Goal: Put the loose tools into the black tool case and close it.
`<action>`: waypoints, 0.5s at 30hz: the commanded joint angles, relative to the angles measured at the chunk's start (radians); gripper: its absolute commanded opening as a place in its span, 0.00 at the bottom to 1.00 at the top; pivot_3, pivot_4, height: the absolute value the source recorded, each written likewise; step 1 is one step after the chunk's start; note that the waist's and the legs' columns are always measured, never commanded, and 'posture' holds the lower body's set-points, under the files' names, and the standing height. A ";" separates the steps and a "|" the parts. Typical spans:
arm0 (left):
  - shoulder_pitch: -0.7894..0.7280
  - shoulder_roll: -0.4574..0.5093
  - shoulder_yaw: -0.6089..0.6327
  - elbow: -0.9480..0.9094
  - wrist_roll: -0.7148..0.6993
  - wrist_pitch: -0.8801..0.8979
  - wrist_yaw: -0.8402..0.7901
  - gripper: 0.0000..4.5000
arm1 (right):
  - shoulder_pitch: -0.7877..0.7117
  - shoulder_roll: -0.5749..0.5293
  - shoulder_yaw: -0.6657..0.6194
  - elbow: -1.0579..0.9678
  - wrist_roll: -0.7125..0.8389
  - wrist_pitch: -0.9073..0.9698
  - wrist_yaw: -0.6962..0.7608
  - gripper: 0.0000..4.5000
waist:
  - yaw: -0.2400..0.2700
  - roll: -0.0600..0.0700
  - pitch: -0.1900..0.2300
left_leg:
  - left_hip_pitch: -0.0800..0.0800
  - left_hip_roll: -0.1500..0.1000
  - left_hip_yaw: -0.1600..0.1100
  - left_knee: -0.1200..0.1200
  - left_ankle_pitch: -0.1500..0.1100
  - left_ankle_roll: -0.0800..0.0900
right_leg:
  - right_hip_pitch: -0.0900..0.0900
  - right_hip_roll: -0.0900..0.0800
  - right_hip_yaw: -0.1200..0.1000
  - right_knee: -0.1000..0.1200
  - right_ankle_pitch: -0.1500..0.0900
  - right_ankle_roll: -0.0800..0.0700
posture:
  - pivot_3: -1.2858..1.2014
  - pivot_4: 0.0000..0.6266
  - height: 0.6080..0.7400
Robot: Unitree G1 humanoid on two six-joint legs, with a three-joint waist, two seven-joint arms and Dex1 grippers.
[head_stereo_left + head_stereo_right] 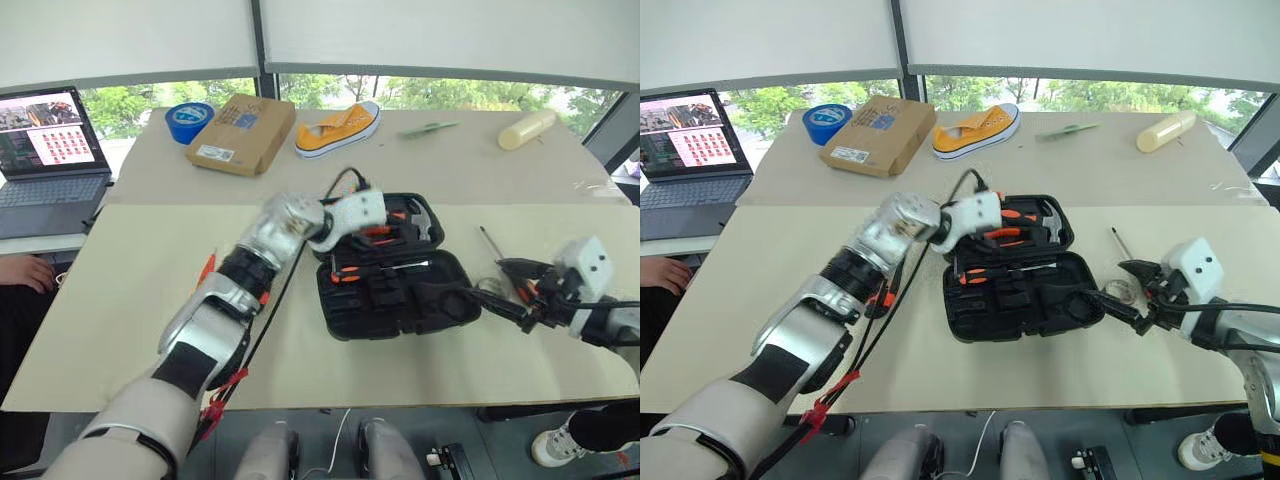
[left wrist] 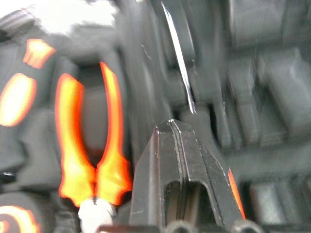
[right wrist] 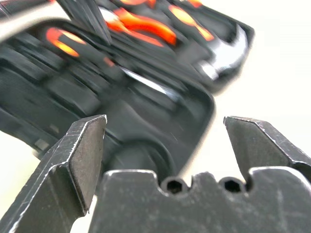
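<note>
left pincer (image 2: 177, 127) pressed together over the black tool case (image 1: 395, 295), right pincer (image 3: 165, 127) spread apart beside it.

Black tool case (image 1: 1025, 280) open flat on table, 1 loose screwdriver (image 1: 1121, 243) just right

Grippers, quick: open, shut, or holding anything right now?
Left gripper: shut, nothing held, over the black tool case.
Right gripper: open, empty, beside the case.

The left arm (image 1: 270, 250) hides the open tool case's (image 1: 400, 300) left edge; the laptop (image 1: 45, 160) is cut off by the frame.
</note>
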 commanded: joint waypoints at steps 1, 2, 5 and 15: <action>0.128 0.164 0.161 -0.294 -0.241 0.200 -0.166 0.25 | 0.071 0.016 -0.163 -0.004 0.030 0.032 -0.033 1.00 | -0.007 0.003 -0.001 | 0.001 0.000 0.000 -0.001 0.000 0.000 | 0.000 0.000 0.001 0.001 0.000 0.000 | 0.52 0.24 0.96; 0.176 0.219 0.183 -0.371 -0.301 0.277 -0.209 0.33 | 0.097 0.017 -0.190 -0.003 0.036 0.042 -0.030 1.00 | -0.014 0.005 -0.003 | 0.002 0.000 -0.001 -0.002 0.000 0.000 | -0.001 0.001 0.002 0.001 0.000 0.000 | 0.52 0.24 0.96; 0.321 0.349 0.223 -0.578 -0.426 0.372 -0.277 0.57 | 0.151 0.006 -0.236 0.005 0.040 0.059 -0.012 1.00 | -0.022 0.006 -0.003 | 0.006 -0.001 -0.001 -0.008 0.000 -0.001 | 0.000 0.000 0.004 0.001 0.000 0.000 | 0.52 0.24 0.96; 0.572 0.518 0.310 -0.893 -0.614 0.489 -0.198 0.99 | -0.008 -0.033 -0.118 0.299 -0.067 -0.027 -0.014 1.00 | -0.007 0.005 -0.003 | 0.020 -0.002 -0.001 -0.008 -0.003 0.005 | 0.016 -0.001 0.003 -0.009 0.000 -0.001 | 0.52 0.24 0.96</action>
